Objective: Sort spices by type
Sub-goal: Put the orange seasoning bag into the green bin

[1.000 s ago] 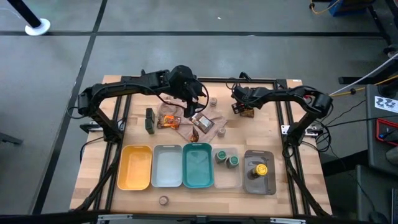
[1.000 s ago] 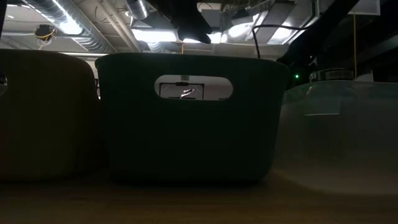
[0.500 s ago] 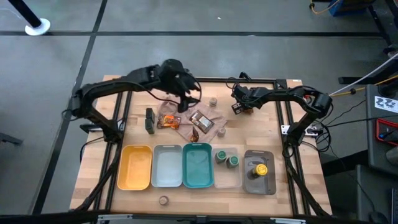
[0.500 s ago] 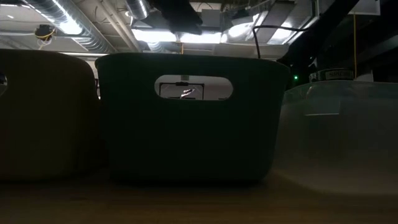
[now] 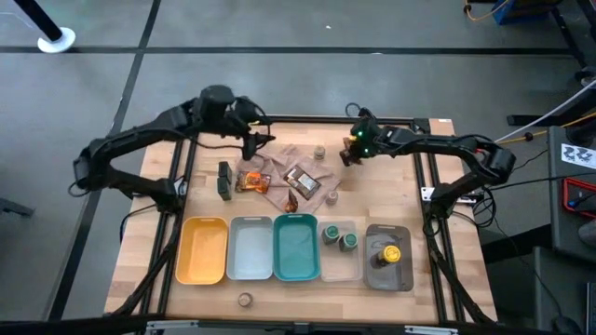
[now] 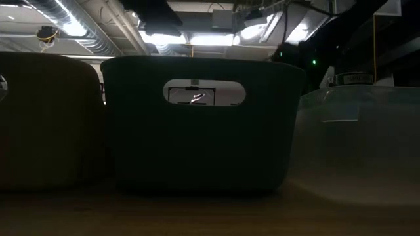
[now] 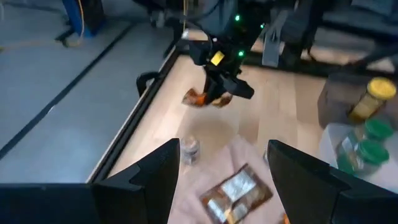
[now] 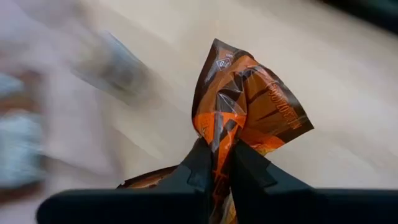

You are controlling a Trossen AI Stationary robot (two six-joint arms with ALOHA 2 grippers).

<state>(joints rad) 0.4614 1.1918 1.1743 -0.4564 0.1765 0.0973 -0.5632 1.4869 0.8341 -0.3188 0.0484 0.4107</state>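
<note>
Orange crinkly packet (image 8: 249, 106) is light and floppy, so your right gripper (image 8: 216, 163) clenched on its edge fold works fine near the table's far edge (image 5: 307, 121).

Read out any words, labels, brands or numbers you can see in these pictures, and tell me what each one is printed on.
No text reads with certainty.
Crumpled orange-brown packet, pinched in the shut right gripper: orange lettering along one edge, too creased and blurred to read.
Flat silver-faced packet on the beige-pink cloth: label too blurred.
Jar lids: nothing legible.

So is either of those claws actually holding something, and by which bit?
Yes: the right gripper pinches an orange-brown packet by one crumpled edge. The left gripper holds nothing.
</note>
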